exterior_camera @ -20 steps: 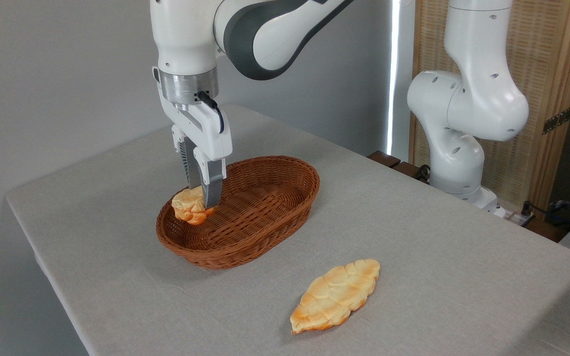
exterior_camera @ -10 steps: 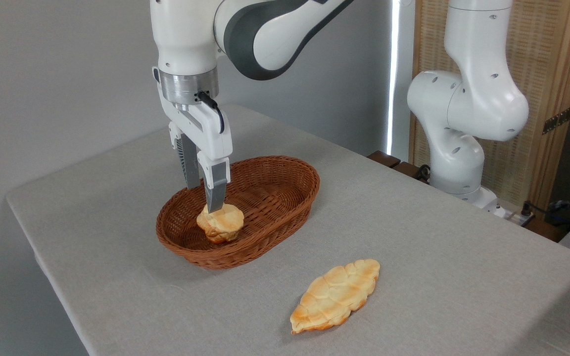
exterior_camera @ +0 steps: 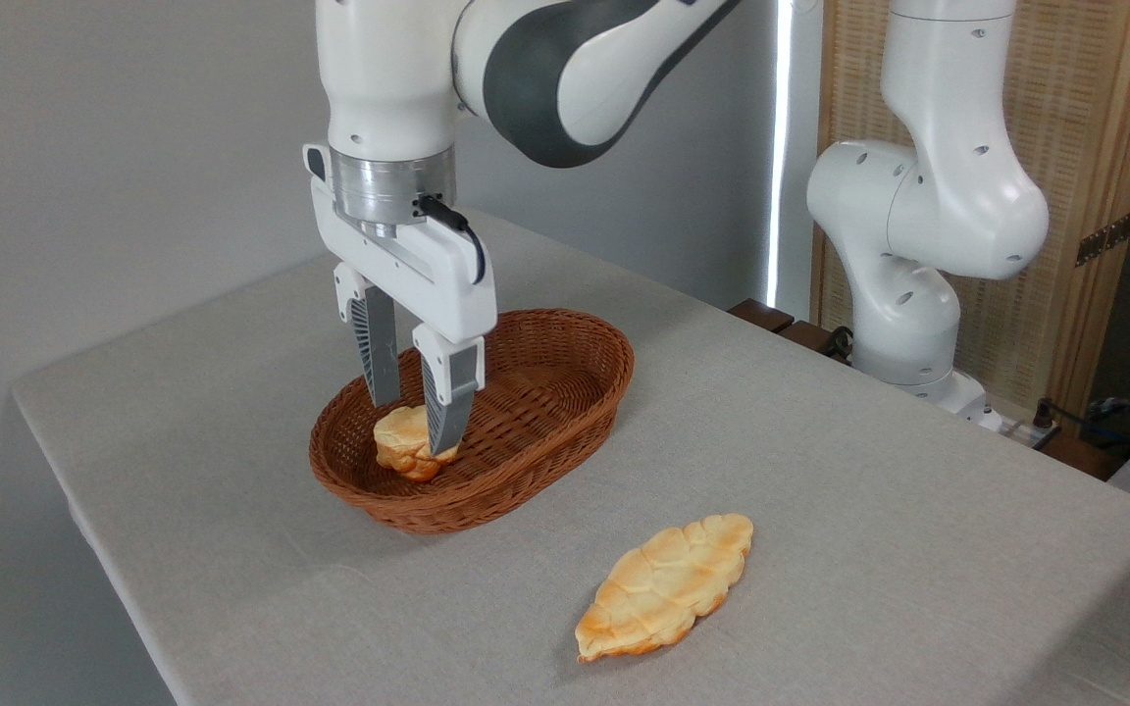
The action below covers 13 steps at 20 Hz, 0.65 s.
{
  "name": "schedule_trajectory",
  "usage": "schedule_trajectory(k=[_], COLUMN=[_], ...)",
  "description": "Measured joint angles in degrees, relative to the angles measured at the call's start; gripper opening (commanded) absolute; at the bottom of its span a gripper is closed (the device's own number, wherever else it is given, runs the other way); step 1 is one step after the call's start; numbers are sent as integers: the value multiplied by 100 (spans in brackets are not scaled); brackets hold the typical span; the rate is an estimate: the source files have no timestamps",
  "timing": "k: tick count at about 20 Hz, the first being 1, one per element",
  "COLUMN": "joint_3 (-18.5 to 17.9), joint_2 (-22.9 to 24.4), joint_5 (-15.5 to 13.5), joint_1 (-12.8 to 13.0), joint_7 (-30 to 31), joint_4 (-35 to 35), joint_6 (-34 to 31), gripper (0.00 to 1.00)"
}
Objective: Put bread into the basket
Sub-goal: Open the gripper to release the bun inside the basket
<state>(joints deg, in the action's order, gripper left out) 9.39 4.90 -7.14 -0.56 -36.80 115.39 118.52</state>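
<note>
The bread (exterior_camera: 395,439), a small golden bun, lies on the floor of the reddish-brown wicker basket (exterior_camera: 526,471), towards its left end. My gripper (exterior_camera: 414,428) hangs just above it, open, with one finger behind the bun and the nearer finger (exterior_camera: 449,407) covering its right side. I cannot tell whether the fingers touch the bun.
A longer flat leaf-shaped golden pastry (exterior_camera: 664,585) lies on the grey tablecloth in front and to the right of the basket. A second white robot arm stands at the back right beside a wooden screen. The tablecloth runs on below the pastry.
One second ago the gripper held the bun inside the basket's left end. It then let go, the bun dropped to the basket's floor, and the fingers have spread wider while the hand shifted slightly right.
</note>
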Motion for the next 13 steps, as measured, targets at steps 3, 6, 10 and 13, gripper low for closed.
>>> schedule_trajectory(k=[3,6,10,13], joint_3=[-197,-315,-364,-444], joint_2=[0,0,0,1], joint_5=[176,234,238,241], joint_1=[-10,-11,-11,-12], joint_7=[-2,-144,-336,-536], joint_4=[-19,-40,-42,-44], joint_6=[0,-6,-97,-117], gripper=[100,100,100,100])
